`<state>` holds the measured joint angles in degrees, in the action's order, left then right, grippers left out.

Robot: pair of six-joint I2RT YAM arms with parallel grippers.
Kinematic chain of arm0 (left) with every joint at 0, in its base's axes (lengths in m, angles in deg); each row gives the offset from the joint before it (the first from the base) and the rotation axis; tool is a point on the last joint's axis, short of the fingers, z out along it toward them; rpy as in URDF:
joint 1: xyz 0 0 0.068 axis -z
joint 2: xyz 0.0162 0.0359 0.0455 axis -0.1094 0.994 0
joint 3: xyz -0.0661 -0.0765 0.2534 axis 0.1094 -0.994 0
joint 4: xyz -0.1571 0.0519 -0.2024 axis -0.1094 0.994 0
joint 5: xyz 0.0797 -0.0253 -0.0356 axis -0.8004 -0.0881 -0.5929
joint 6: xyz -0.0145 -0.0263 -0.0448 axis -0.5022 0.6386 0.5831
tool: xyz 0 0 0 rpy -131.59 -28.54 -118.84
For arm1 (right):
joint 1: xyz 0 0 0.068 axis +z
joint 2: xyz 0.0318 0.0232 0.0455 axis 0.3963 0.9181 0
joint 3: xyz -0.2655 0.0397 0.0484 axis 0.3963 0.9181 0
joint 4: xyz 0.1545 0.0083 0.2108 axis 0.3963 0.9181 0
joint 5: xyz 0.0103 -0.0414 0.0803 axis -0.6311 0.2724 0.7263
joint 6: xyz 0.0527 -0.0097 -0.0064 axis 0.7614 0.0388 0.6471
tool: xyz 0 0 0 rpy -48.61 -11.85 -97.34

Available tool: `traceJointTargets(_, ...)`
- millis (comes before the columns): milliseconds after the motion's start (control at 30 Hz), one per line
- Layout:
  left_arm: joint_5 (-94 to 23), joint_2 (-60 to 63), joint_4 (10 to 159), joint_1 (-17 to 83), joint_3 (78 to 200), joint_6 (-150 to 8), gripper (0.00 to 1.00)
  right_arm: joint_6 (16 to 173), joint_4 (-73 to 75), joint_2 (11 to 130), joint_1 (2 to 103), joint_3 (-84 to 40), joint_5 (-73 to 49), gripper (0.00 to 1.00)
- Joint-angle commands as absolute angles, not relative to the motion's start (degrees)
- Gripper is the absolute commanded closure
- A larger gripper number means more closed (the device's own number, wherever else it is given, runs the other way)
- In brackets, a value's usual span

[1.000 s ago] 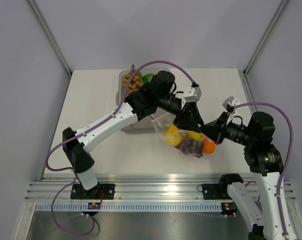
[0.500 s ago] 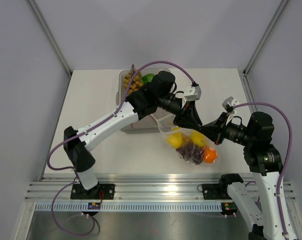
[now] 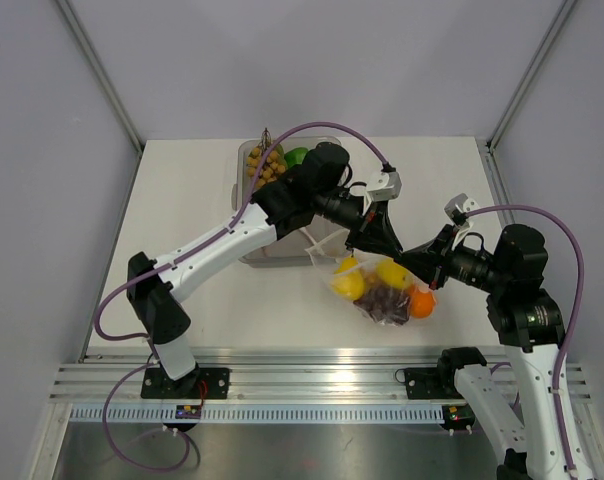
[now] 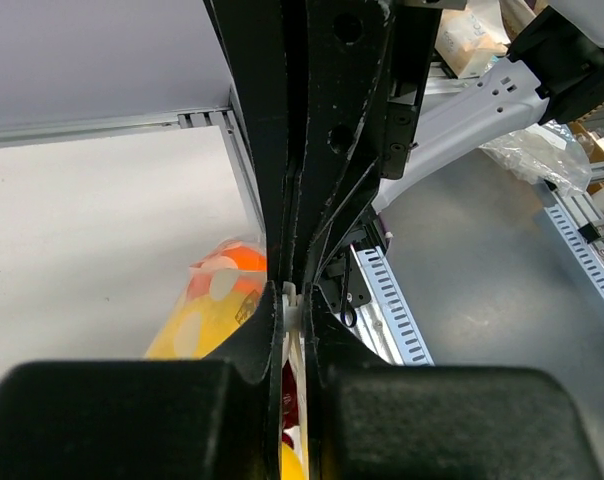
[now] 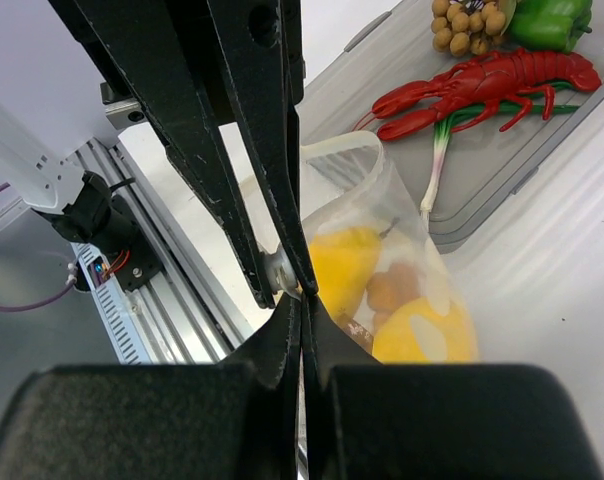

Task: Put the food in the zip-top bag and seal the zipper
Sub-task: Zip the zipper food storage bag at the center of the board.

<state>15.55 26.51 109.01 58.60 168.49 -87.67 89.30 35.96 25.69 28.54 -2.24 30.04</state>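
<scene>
Compared with one second ago, the zip-top bag sits a little lower in the centre-right of the top view. Compared with half a second ago it has come slightly up again; the orange at its lower right corner shows this small swing best. The two arms have hardly moved. I judge that the filling is over and the work is now on the zipper. In the right wrist view the mouth edge above the fingers curves like an open loop, so the seal seems not complete (the strip is too thin to be sure).

The left gripper has its fingers pressed together on the pale mouth edge, with only that thin strip between them, low in the centre of its wrist view. The right gripper is clamped on the same edge, and the tips of the left one come down from the top of the frame almost to touch it. Beyond them the bag holds yellow pieces. In the upper right of that view the tray carries a red lobster and a green pepper.
</scene>
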Motion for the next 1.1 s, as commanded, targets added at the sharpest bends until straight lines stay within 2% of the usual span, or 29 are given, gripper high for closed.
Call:
traceJointTargets(0, 17.74, 24.72, 108.98, 58.66, 167.74, -86.68, 1.0, 90.72, 29.15, 24.69, 28.36, -3.03, 28.01, 1.0)
traceJointTargets(333, 16.07, 24.55, 107.58, 57.35, 163.44, -85.53, 1.0, 97.22, 18.17, 21.0, 28.36, -0.22, 14.83, 1.0)
traceJointTargets(667, 14.49, 24.99, 108.72, 54.62, 159.75, -85.09, 1.0, 97.67, 16.84, 20.56, 28.36, 0.31, 10.6, 1.0)
traceJointTargets(900, 1.67, 22.62, 111.27, 53.57, 155.53, -86.85, 1.0, 97.05, 17.28, 20.82, 28.36, 0.57, 4.02, 1.0)
traceJointTargets(1067, 0.52, 20.51, 110.56, 51.64, 150.35, -85.1, 1.0, 95.91, 16.93, 21.08, 28.27, 1.71, 1.73, 1.0)
